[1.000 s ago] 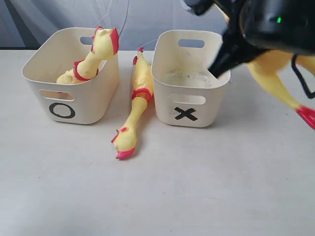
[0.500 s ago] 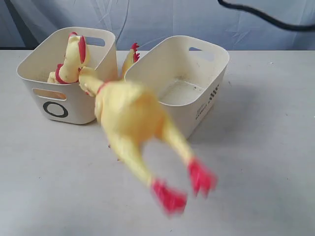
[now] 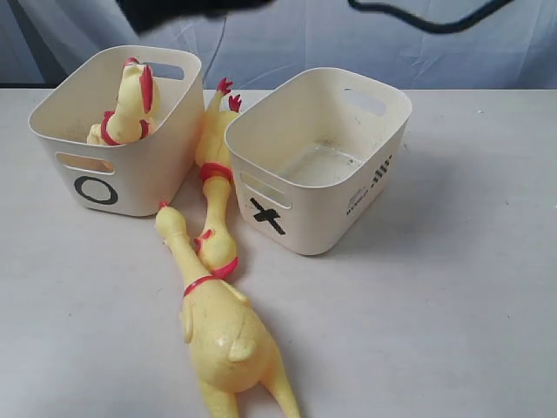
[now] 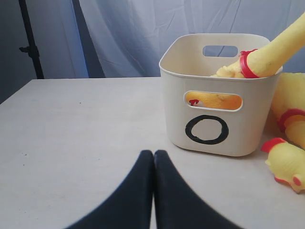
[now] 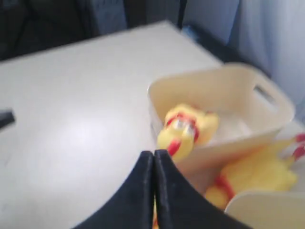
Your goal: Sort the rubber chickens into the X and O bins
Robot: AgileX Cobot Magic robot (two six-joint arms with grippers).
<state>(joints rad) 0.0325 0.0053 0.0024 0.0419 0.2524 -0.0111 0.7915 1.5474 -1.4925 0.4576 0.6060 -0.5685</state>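
The O bin [image 3: 96, 170] stands at the back left with one rubber chicken [image 3: 128, 109] upright inside. Right of it, turned askew, the X bin [image 3: 322, 174] holds nothing. A slimmer chicken [image 3: 213, 165] lies on the table between the bins. A plump chicken [image 3: 222, 335] lies in front, head toward the bins. My left gripper [image 4: 153, 153] is shut and empty, well above the table before the O bin [image 4: 217, 114]. My right gripper [image 5: 153, 153] is shut and empty, above the O bin [image 5: 228, 88] and its chicken's head [image 5: 183, 129].
A dark blurred piece of arm [image 3: 183, 9] crosses the top of the exterior view, with a black cable [image 3: 426, 22] to its right. A pale curtain hangs behind the table. In the left wrist view a chicken's head [image 4: 286, 162] lies right of the O bin.
The plump chicken that hung by the right arm has swung across and now lies on the table in front. The X bin has turned askew. The right arm has left the right side.
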